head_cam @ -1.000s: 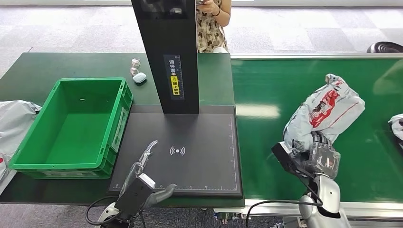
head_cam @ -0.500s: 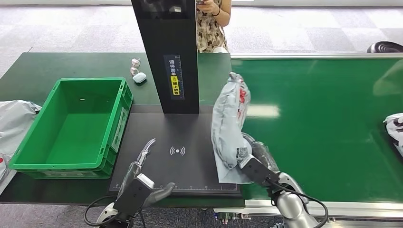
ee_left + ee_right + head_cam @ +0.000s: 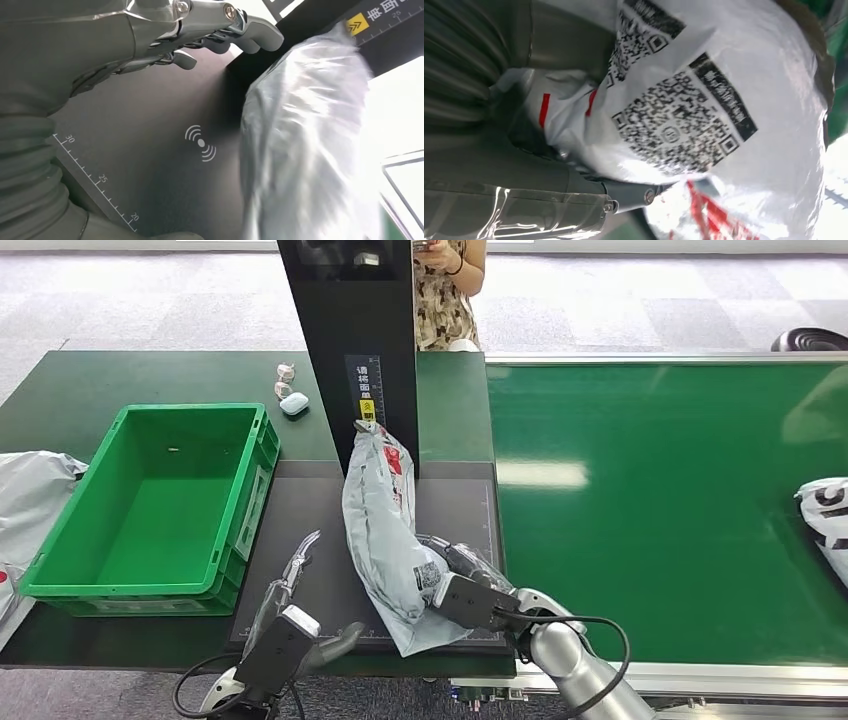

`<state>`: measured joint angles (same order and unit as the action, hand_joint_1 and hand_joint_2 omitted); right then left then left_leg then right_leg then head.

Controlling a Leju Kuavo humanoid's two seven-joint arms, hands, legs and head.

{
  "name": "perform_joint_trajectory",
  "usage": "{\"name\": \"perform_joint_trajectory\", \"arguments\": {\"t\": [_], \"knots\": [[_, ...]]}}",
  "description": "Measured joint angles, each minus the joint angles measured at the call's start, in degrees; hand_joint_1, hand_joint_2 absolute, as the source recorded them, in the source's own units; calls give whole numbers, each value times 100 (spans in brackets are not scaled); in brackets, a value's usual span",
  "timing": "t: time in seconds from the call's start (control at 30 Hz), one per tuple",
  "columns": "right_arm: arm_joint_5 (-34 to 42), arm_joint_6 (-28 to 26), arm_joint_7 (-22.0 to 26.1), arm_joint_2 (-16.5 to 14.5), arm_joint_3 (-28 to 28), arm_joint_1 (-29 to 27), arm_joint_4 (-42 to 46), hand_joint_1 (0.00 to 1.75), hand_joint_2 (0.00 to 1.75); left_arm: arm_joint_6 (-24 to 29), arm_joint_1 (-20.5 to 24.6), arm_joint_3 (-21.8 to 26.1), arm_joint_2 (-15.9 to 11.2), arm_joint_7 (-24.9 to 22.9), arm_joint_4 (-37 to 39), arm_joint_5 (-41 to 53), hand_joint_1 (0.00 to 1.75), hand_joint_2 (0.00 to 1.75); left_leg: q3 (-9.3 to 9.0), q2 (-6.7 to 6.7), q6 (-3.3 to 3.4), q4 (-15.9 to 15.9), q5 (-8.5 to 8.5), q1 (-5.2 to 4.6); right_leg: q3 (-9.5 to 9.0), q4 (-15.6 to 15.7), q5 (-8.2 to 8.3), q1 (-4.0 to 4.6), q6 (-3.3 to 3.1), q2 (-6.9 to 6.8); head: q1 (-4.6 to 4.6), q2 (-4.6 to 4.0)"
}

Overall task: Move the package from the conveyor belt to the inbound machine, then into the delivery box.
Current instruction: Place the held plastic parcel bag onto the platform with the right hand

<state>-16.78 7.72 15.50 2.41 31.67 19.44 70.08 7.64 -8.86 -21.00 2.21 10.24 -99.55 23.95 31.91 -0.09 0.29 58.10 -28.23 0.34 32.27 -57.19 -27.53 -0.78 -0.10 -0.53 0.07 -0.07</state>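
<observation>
The right hand (image 3: 462,575) grips the package (image 3: 385,530) at its near end and holds it over the black scan pad (image 3: 300,510), close to the pad's centre. The package stands tilted, its far end leaning toward the black column (image 3: 350,350) of the inbound machine. Judge this as the scan step: the pad carries a wireless symbol (image 3: 201,143), and the package is held just right of it in the left wrist view. In the right wrist view the label codes (image 3: 679,120) face the wrist camera; you cannot tell whether a code faces the reader.

The left hand (image 3: 300,585) hovers over the pad's near left part, fingers apart, holding nothing. Judge it as waiting to take or steady the package for the move to the green box (image 3: 60,530), which sits left of the pad.

Note the limits. The package hides most of the right hand's fingers, so the firmness of the grip is unclear. You cannot tell whether the package's near end touches the pad. A second bag (image 3: 825,520) on the belt (image 3: 650,490) is cut off at the right edge.
</observation>
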Motion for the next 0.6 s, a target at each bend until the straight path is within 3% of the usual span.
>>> {"name": "perform_joint_trajectory", "arguments": {"t": [0.2, 0.43, 0.6], "knots": [[-549, -957, -681, -19, 144, 260, -480, 0, 175, 44, -12, 0, -2, -1, -43, 14, 0, 175, 1, -1, 0, 0, -1, -1, 1, 0, 0, 1, 0, 0, 0, 0], [-729, -1131, -931, -18, 219, 316, -741, 0, 175, 109, -8, 4, -4, -1, -43, 17, 0, 175, 1, 0, 0, -1, -1, -1, 3, 0, -1, 1, -1, 0, 0, 0], [-487, -1124, -711, -18, 223, 295, -811, 0, 175, 204, 1, 15, -4, 1, -43, 87, 0, 175, 0, 0, 0, 0, 0, -1, 3, 0, -1, 1, -1, 0, 0, 0]]}}
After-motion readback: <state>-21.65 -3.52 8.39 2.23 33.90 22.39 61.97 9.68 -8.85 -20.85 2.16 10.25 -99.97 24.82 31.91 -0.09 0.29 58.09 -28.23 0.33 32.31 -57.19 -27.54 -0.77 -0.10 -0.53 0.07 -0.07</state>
